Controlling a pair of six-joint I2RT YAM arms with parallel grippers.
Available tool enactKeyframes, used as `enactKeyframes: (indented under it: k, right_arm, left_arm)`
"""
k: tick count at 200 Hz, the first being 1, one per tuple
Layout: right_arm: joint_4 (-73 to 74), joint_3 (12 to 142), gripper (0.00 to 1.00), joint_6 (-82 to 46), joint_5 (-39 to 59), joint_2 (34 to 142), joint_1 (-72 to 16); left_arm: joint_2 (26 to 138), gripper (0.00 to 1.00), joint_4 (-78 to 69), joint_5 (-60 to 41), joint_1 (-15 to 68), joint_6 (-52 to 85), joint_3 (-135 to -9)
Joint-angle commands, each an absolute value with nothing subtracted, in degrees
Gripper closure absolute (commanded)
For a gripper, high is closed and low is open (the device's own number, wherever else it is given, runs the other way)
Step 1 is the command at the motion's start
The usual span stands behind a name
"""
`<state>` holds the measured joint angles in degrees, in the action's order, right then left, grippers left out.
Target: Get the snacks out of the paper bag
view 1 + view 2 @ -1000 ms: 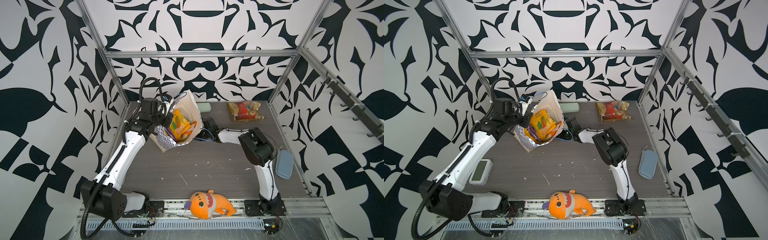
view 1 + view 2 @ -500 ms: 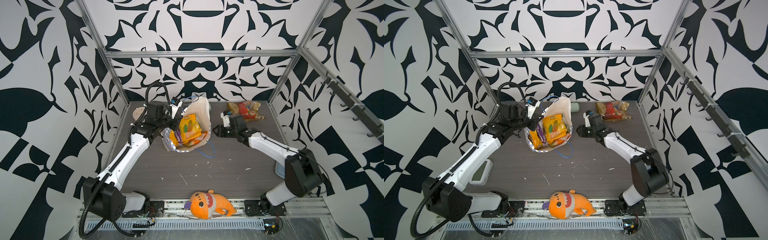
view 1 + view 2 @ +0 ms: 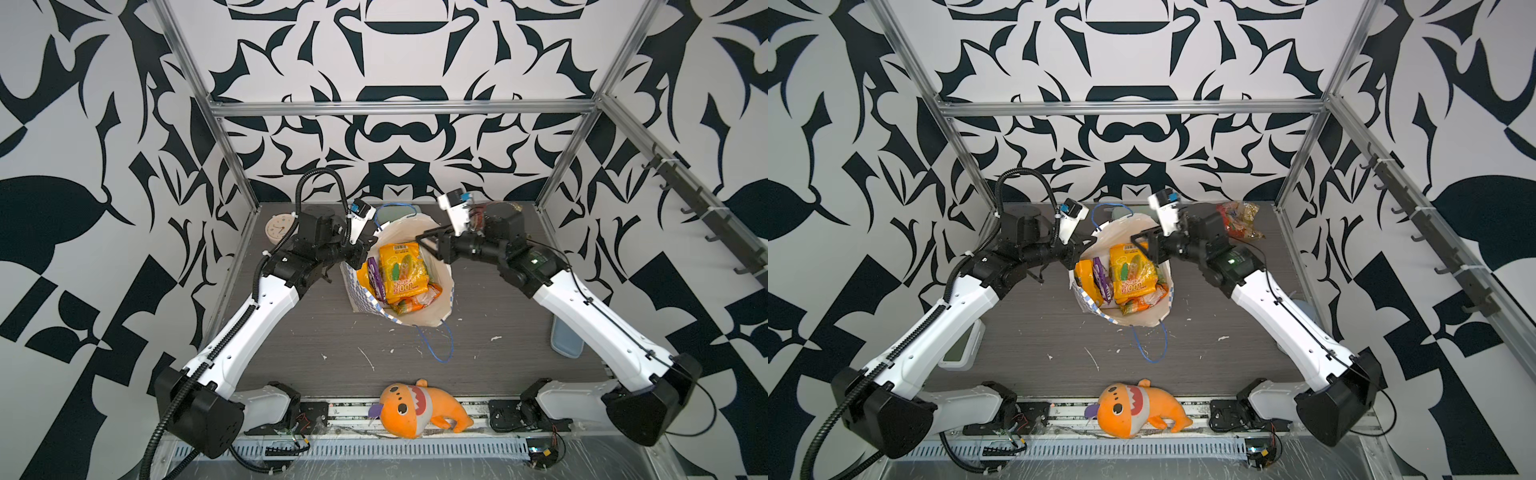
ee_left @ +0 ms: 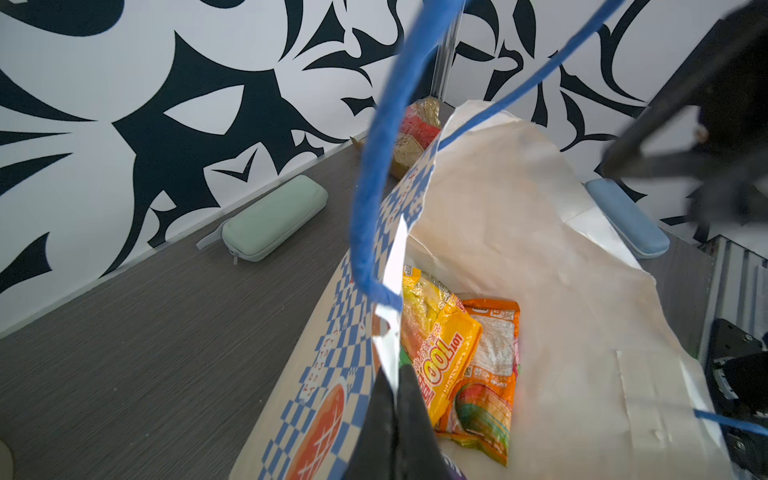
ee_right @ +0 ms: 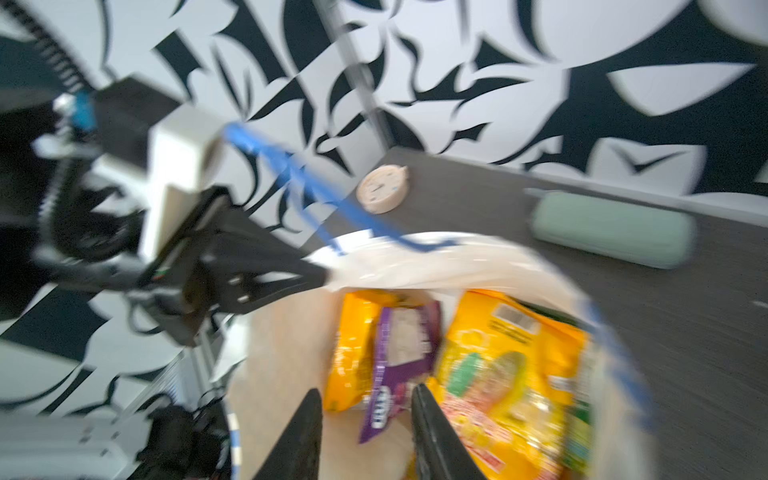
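Observation:
The paper bag [image 3: 419, 313] [image 3: 1138, 318] stands mid-table with its mouth open, blue-and-white checks outside and white inside. My left gripper [image 3: 365, 245] [image 4: 395, 386] is shut on the bag's left rim. Inside lie the snacks: a yellow packet [image 3: 403, 270] [image 5: 511, 365], a purple one [image 3: 375, 280] [image 5: 399, 365] and an orange one [image 4: 486, 374]. My right gripper [image 3: 428, 245] [image 5: 365, 392] hangs open over the bag's far right rim with nothing between its fingers. A clear packet with red-yellow contents [image 3: 1239, 218] [image 4: 415, 133] lies on the table at the back right.
An orange plush toy [image 3: 419, 409] lies at the front edge. A mint-green case [image 4: 274, 218] sits by the back wall, with a round clock [image 3: 279, 226] at the back left. A blue case [image 3: 565, 336] is at the right edge, and a white device [image 3: 961, 347] lies under the left arm.
My left gripper has carried the bag rightward toward the middle and stood it more upright. My right arm has swung up from the table to above the bag's mouth.

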<state>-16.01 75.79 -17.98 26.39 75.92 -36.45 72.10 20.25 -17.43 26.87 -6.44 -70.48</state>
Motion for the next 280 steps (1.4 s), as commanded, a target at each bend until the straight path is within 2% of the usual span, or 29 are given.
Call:
enactKeyframes:
  k: [1, 17, 43, 59, 69, 71, 74, 84, 108, 170, 211, 235, 248, 261, 280]
  right_arm:
    - [-14.54, 72.42, 0.61, -21.48, 25.18, 79.64, -39.17]
    - [-10.34, 68.78, 0.61, -25.79, 21.11, 81.07, -40.82]
    - [-12.86, 70.53, 0.61, -28.04, 11.72, 85.09, -44.17]
    - [-13.39, 72.31, 0.58, -28.76, 11.73, 86.99, -44.30]
    - [-12.60, 72.68, 0.49, -29.30, 12.45, 87.46, -44.38]
    - [-12.31, 72.62, 0.39, -29.52, 12.69, 87.45, -44.34]
    - [-11.84, 72.56, 0.32, -29.65, 12.89, 87.50, -44.36]
    - [-11.70, 72.78, 0.30, -30.42, 12.48, 88.01, -44.55]
    - [-13.58, 74.77, 0.30, -29.95, 11.82, 90.36, -45.23]
    - [-18.51, 80.36, 0.42, -28.54, 3.49, 98.25, -48.57]
    - [-22.43, 82.91, 0.58, -28.11, -1.80, 101.41, -48.87]
    - [-23.48, 83.29, 0.65, -28.21, -3.43, 102.08, -48.83]
    - [-22.85, 83.57, 0.64, -28.34, -2.40, 102.86, -48.87]
    - [-22.12, 84.20, 0.57, -28.62, -0.74, 104.23, -48.89]
    - [-21.15, 85.42, 0.55, -29.26, 2.01, 106.31, -48.79]
  left_arm:
    - [69.66, 1.00, 16.74, -18.20, 27.47, -5.45, -71.10]
    - [69.20, 1.00, 16.44, -17.75, 27.68, -5.50, -70.60]
    - [69.03, 1.00, 16.52, -17.84, 28.10, -5.63, -70.54]
    - [68.61, 1.00, 16.50, -17.80, 28.47, -5.77, -70.44]
    - [68.43, 1.00, 16.52, -17.54, 28.65, -5.97, -70.33]
    - [68.37, 1.00, 16.52, -17.46, 28.65, -5.97, -70.32]
    - [68.26, 1.00, 16.52, -17.37, 28.65, -6.11, -70.27]
    - [68.09, 1.00, 16.60, -17.15, 28.65, -6.24, -70.15]
    - [67.98, 1.00, 16.70, -17.04, 28.74, -6.37, -69.90]
    - [67.42, 1.00, 16.70, -16.98, 29.00, -6.56, -69.38]
    - [67.58, 1.00, 16.92, -16.52, 29.03, -6.69, -69.21]
    - [67.52, 1.00, 16.87, -16.37, 29.00, -6.97, -69.25]
    - [67.55, 1.00, 16.79, -16.33, 29.00, -7.14, -69.21]
    - [67.73, 1.00, 16.79, -16.39, 29.01, -7.13, -69.31]
    - [67.94, 1.00, 16.79, -16.50, 29.03, -7.18, -69.30]
